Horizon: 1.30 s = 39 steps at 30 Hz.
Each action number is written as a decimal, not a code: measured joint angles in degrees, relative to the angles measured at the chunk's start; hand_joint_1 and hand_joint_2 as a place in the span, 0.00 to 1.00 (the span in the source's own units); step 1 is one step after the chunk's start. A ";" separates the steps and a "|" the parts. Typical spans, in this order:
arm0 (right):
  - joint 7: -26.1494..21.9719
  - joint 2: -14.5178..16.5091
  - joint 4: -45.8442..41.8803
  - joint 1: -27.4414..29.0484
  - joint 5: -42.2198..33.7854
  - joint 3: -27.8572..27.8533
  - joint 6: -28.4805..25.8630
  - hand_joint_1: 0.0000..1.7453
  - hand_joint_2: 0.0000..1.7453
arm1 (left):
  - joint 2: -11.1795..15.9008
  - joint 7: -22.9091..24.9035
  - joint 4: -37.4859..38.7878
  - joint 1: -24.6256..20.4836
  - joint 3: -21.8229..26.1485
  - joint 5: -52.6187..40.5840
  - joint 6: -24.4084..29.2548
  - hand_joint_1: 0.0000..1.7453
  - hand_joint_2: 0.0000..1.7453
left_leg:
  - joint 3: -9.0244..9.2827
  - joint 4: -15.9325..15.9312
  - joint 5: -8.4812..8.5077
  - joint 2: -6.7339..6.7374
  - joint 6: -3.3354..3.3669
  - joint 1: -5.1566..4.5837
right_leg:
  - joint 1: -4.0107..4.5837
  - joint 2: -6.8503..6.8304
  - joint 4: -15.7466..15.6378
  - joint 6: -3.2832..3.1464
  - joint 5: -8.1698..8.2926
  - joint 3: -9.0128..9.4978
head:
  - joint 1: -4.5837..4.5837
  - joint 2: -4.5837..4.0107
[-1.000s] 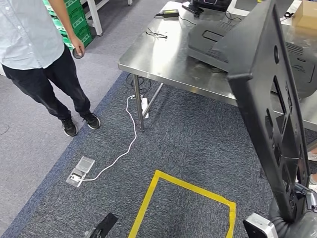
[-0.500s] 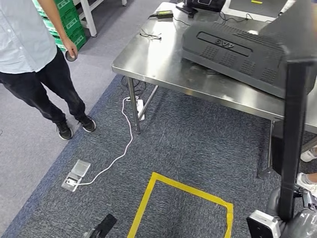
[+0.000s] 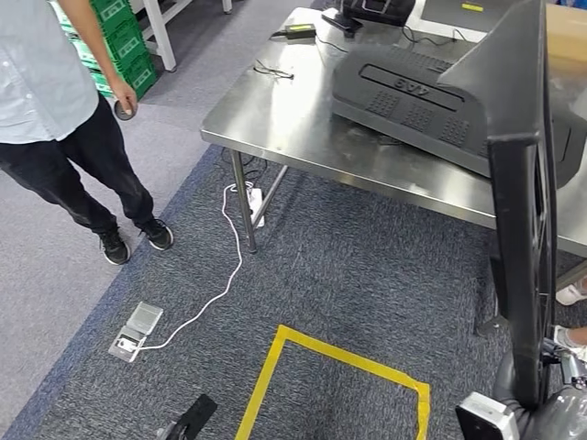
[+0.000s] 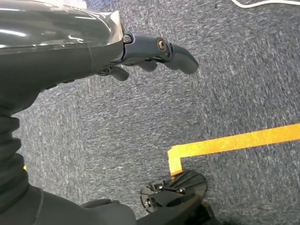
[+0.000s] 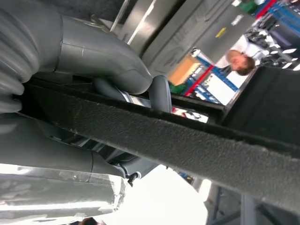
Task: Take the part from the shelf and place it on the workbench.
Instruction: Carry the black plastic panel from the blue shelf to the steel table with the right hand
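Head view shows the black plastic part (image 3: 526,229) already off the shelf, gripped upright in the right hand (image 5: 106,93) near the steel workbench's (image 3: 291,110) front edge; placing remains. The left hand (image 4: 155,51) hangs, apparently empty, fingers loosely spread.

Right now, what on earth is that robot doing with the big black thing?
The robot is carrying a large black plastic part, gripped upright in its right hand, in front of a steel workbench. A similar black part already lies flat on that bench. The carried one has not been set down yet. The left hand hangs over the carpet holding nothing, near a yellow tape outline on the floor. A person stands off to the left.
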 joint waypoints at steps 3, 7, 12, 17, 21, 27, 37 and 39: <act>-0.06 0.12 -0.11 0.02 -0.03 -0.22 -0.02 1.00 1.00 | 0.00 -0.05 0.00 -0.13 0.00 -0.01 -0.01 0.00 1.00 | -0.80 2.60 -1.82 0.13 -0.59 0.02 | -0.27 0.05 -0.79 -1.16 -0.26 0.83 | -0.11 0.00; -0.11 0.21 -0.17 0.04 -0.17 -0.43 -0.02 1.00 1.00 | 0.01 -0.09 0.00 0.18 0.00 0.01 -0.01 0.00 1.00 | -8.41 15.69 -6.01 0.13 -0.55 -0.14 | 0.01 0.12 -0.97 -2.13 -1.27 2.07 | -0.26 0.00; -0.14 0.21 -0.15 0.03 -0.79 -0.65 0.02 1.00 1.00 | 0.01 -0.11 0.00 0.33 0.00 0.00 -0.02 0.00 1.00 | -5.28 4.50 3.10 0.07 0.78 -0.67 | 0.39 0.70 -0.96 -1.47 -3.47 5.04 | -0.20 0.00; -0.12 0.17 -0.18 0.00 -1.30 -0.69 0.02 1.00 1.00 | 0.02 -0.09 0.00 0.30 0.02 -0.02 -0.01 0.00 1.00 | -3.37 1.09 2.17 -0.12 1.67 -0.71 | 0.31 0.66 -0.15 0.16 -4.15 5.14 | -0.14 0.00; -0.11 0.13 -0.22 -0.01 -1.52 -0.67 0.00 1.00 1.00 | -0.07 -0.11 0.00 0.22 0.02 -0.01 -0.03 0.00 1.00 | -1.72 0.48 1.34 -0.15 2.22 -0.23 | -0.12 0.39 11.02 1.50 -8.05 -1.39 | 0.01 0.00; -0.06 -0.09 -0.04 0.02 -1.80 -0.65 0.02 1.00 1.00 | -0.18 -0.14 0.01 0.33 0.02 0.00 -0.10 0.00 1.00 | 2.05 0.28 -1.41 -0.12 1.61 -0.21 | 0.02 -0.26 3.75 0.91 0.30 -2.45 | 0.00 0.00; 0.65 -0.25 0.03 -0.22 -1.82 -0.68 0.01 1.00 1.00 | -0.27 0.73 0.02 -0.16 0.02 -0.04 1.86 0.00 1.00 | -4.69 13.74 -7.31 0.11 -0.63 -0.18 | 0.29 0.26 -0.87 -2.40 -0.16 1.24 | -0.39 0.00; 0.92 -0.25 0.03 -0.18 -1.70 -0.68 0.02 1.00 1.00 | -0.27 1.27 0.02 -0.04 0.02 -0.28 2.75 0.00 1.00 | -6.83 14.16 -5.77 0.10 -0.66 -0.16 | 0.29 0.81 -0.87 -2.35 -0.79 1.98 | -0.39 0.00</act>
